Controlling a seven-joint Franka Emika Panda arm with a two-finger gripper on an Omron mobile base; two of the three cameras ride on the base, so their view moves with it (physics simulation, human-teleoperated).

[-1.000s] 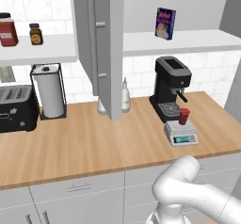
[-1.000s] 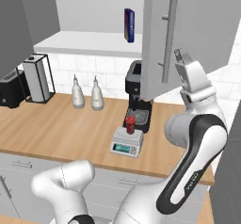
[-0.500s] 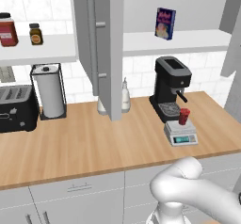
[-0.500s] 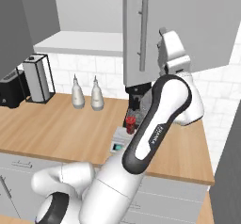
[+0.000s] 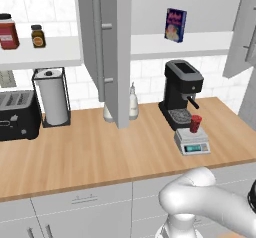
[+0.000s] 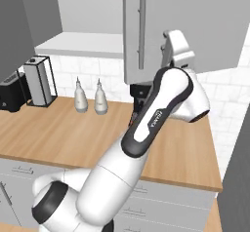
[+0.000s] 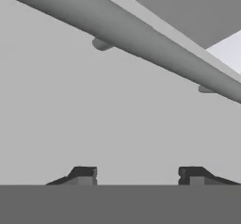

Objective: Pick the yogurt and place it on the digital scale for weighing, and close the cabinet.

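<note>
Red yogurt sitting on digital scale near front right part of counter, before coffee machine. Cabinet door standing open. Gripper facing door's bar handle closely, fingers spread, seemingly holding nothing.

From my right base view, the white arm hides the small silver-grey digital scale and red yogurt cup. The grey cabinet door is cut off by the left base view's right edge. I can't read the scale's display.
</note>
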